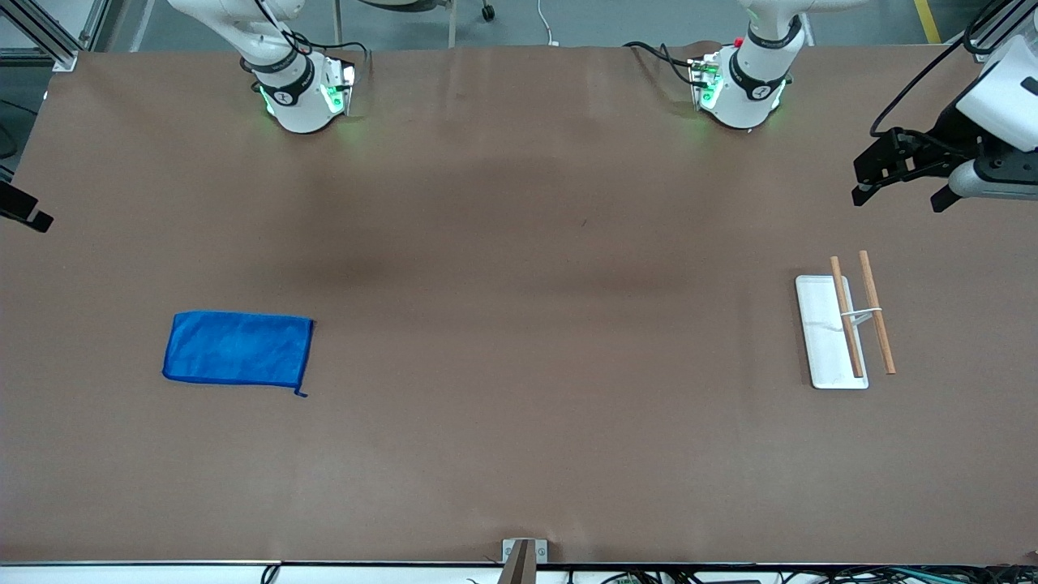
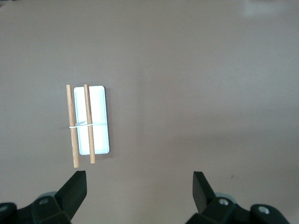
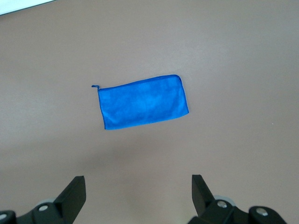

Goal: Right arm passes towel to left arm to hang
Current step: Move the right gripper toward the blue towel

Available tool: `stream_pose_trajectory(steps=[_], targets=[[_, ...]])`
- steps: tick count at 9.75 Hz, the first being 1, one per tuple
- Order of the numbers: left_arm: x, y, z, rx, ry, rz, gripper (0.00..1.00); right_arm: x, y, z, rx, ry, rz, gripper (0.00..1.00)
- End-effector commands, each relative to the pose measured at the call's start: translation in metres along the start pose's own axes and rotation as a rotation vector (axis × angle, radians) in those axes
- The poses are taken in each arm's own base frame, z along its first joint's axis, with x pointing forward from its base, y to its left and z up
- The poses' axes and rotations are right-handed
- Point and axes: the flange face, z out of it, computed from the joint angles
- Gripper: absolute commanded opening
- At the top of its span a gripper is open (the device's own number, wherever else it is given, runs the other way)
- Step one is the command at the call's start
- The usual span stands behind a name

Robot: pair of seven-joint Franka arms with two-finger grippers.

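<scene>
So nothing of the job has begun yet, as far as I can judge. The towel [image 1: 238, 348] lies flat on the brown table [image 1: 519, 422], folded into a neat blue rectangle, toward the right arm's end and fairly near the front camera, with its small corner loop [image 1: 301, 393] poking out at the corner nearest that camera. Nothing touches it.

The right gripper [image 3: 138, 186] hangs high above the table with the towel below it, its black fingers [image 3: 74, 191] spread wide and empty. In the front view only a dark piece at the table's edge shows, which is probably part of that gripper, though I would not swear to it.

The left gripper [image 1: 900, 174] waits up in the air over its own end of the table, its jaws also wide apart and holding nothing. The rack [image 1: 843, 328], a white base carrying two wooden rails, stands bare below it, well apart from the towel.

All of it is left to do: the right arm's pickup, the handover between the arms, and the hanging over the rails.
</scene>
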Motion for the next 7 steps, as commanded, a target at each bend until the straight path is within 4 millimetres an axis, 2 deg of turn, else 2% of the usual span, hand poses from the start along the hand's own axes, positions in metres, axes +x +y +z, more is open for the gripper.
stream_pose_trajectory(steps=[1,3,4,6,7], targets=[[0.001,-0.003,0.009,0.004,-0.009,-0.004,1.00,-0.004,0.000,0.000,0.010,-0.026,-0.008,1.00],[0.002,-0.005,0.010,0.025,-0.006,0.002,1.00,0.000,-0.002,0.009,0.005,-0.043,-0.041,1.00],[0.002,-0.006,0.011,0.038,-0.005,0.004,1.00,0.016,-0.005,0.040,-0.002,-0.089,-0.055,1.00],[0.003,-0.006,0.010,0.040,-0.001,0.003,1.00,0.051,-0.019,0.121,-0.014,-0.126,-0.072,1.00],[0.003,-0.007,0.010,0.040,0.002,0.002,1.00,0.061,-0.023,0.160,-0.020,-0.118,-0.082,1.00]])
